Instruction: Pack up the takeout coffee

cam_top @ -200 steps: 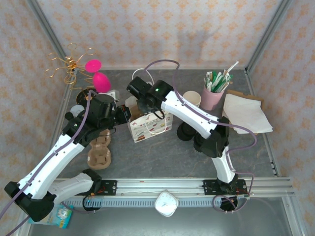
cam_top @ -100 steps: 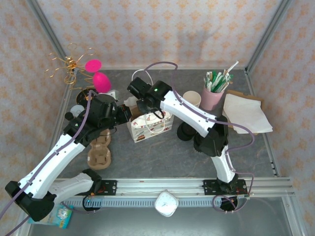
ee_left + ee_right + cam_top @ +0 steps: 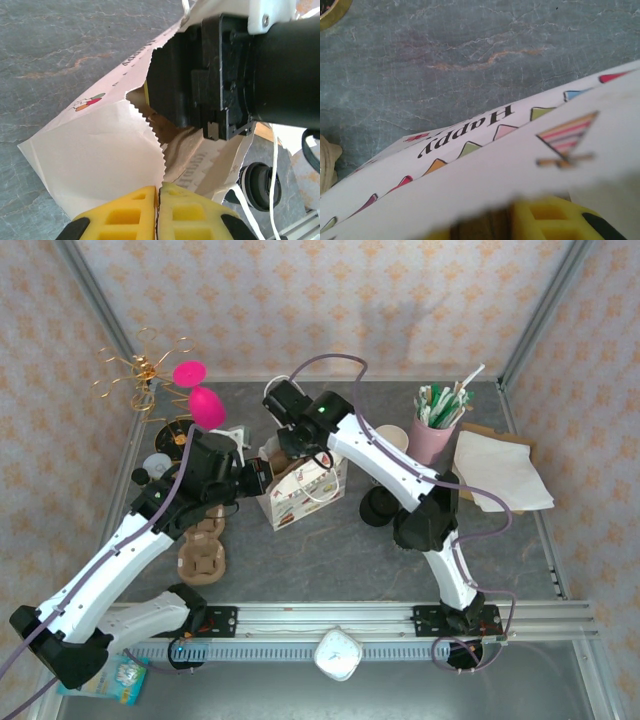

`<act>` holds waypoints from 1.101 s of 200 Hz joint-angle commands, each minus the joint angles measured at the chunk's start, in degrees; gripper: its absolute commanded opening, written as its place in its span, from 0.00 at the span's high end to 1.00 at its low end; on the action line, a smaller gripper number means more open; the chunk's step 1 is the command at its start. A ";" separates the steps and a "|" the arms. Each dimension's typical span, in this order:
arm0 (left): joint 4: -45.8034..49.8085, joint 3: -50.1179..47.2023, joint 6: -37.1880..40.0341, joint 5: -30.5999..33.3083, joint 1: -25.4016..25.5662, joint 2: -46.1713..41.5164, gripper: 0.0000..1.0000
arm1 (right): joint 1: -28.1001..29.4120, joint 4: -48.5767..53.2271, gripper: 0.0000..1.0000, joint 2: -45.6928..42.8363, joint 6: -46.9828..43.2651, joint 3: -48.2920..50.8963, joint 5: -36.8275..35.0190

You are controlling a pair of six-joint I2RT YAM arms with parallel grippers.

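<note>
Standing mid-frame in the top view: printed paper bag [image 3: 305,490], its left rim pinched by the left gripper [image 3: 257,476], right gripper [image 3: 288,448] lowered into its mouth, on a grey table [image 3: 330,552] with patterned walls [image 3: 300,300]. Left wrist: yellow fingers [image 3: 125,212] clamped on the bag's serrated edge. Right wrist: yellow finger [image 3: 545,220] beside the bag wall; the gripper is part open, and whether the takeout coffee lies inside cannot be told.

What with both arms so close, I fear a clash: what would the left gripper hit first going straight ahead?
Likely the white printed paper bag, whose serrated rim the left gripper pinches; just behind sits the right arm's black wrist housing. Depth unclear.
</note>
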State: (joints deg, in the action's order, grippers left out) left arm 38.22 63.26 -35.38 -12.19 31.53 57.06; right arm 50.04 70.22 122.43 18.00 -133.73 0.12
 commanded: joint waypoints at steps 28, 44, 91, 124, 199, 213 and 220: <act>0.74 -0.52 4.23 -3.00 1.16 -0.81 0.91 | -0.08 2.93 0.71 3.36 0.91 -6.23 1.51; 2.20 0.19 4.45 -1.65 1.13 -0.37 0.91 | -0.03 4.27 0.71 3.36 1.07 -7.97 2.34; 1.61 0.12 5.08 -1.91 1.59 -0.13 0.91 | 0.74 4.27 0.72 3.04 0.74 -5.49 1.64; 3.85 2.17 2.09 3.55 1.52 -0.10 0.91 | 1.45 4.74 0.72 -0.47 0.17 0.35 0.90; 5.05 3.49 -4.84 7.21 -0.61 0.33 0.91 | 3.95 4.74 0.72 -8.97 1.46 10.28 -0.16; 4.59 3.53 -5.35 6.75 -0.63 0.25 0.90 | 4.05 4.74 0.72 -9.62 1.71 11.03 -0.12; 4.74 3.54 -5.59 6.97 -0.68 0.23 0.91 | 4.21 4.71 0.72 -9.57 1.78 10.91 0.01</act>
State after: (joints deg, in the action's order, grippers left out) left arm 41.54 65.01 -38.87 -6.63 31.20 57.12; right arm 53.67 72.84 115.52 18.72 -123.74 1.10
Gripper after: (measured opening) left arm 0.093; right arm 0.282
